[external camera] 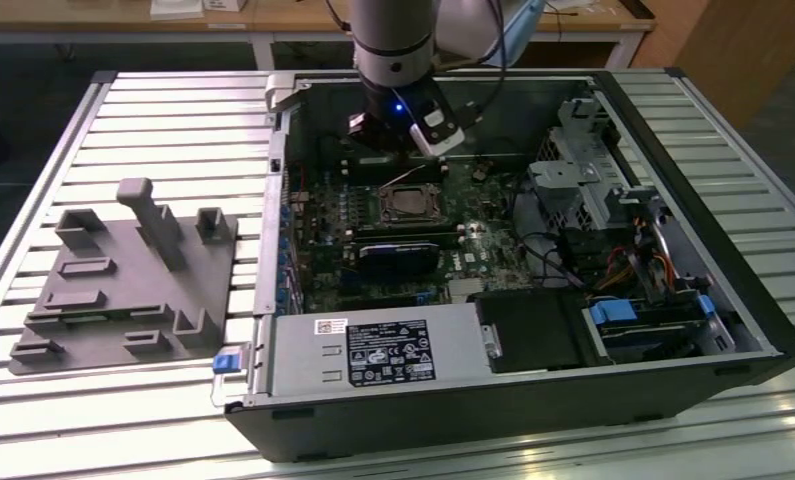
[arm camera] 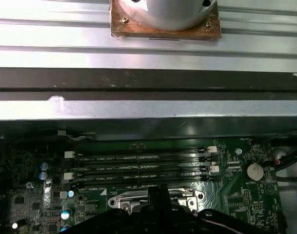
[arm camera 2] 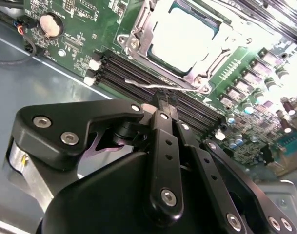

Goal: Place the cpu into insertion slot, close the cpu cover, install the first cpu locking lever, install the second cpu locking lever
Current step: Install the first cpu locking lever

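The cpu (arm camera 2: 183,38) lies pale and flat in the insertion slot (external camera: 404,205) on the green motherboard. The silvery cpu cover (arm camera 2: 138,30) is down, framing the chip. A thin wire locking lever (arm camera 2: 187,89) sticks up at a slant from the socket's corner by the memory slots. My gripper (arm camera 2: 162,101) is shut, with its tip right at this lever; I cannot tell whether they touch. In the exterior view the gripper (external camera: 407,165) hangs just behind the socket. The first wrist view shows the gripper (arm camera: 158,193) tip over the cover's frame (arm camera: 124,200).
The open computer case (external camera: 757,330) lies on a slatted metal table. Memory slots (arm camera: 138,165) lie beside the socket and a black card (external camera: 404,258) lies in front of it. The grey power supply box (external camera: 370,355) fills the front. A grey fixture (external camera: 117,290) stands at the exterior view's left.
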Motion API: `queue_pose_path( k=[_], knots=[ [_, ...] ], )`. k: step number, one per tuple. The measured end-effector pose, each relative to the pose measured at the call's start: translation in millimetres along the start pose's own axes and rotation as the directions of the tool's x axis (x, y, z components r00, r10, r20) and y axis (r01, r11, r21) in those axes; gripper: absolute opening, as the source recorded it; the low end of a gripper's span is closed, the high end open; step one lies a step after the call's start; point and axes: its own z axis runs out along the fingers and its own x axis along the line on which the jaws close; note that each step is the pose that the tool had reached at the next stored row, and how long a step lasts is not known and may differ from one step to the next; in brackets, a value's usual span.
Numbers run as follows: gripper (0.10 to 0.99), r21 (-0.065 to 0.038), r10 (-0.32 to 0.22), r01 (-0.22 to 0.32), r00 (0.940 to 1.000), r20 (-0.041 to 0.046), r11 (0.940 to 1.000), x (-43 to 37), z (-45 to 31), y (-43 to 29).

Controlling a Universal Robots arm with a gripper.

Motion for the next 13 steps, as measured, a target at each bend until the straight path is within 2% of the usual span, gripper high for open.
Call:
queue_pose_path(
  k=[8, 13],
  knots=[
    [0.106, 0.001, 0.0, 0.0, 1.0, 0.0003, 1.0, -6.8, 6.7, -0.5],
    [0.106, 0.001, -0.002, 0.002, 1.0, 0.0083, 1.0, -6.1, 12.4, -1.0]
  ],
)
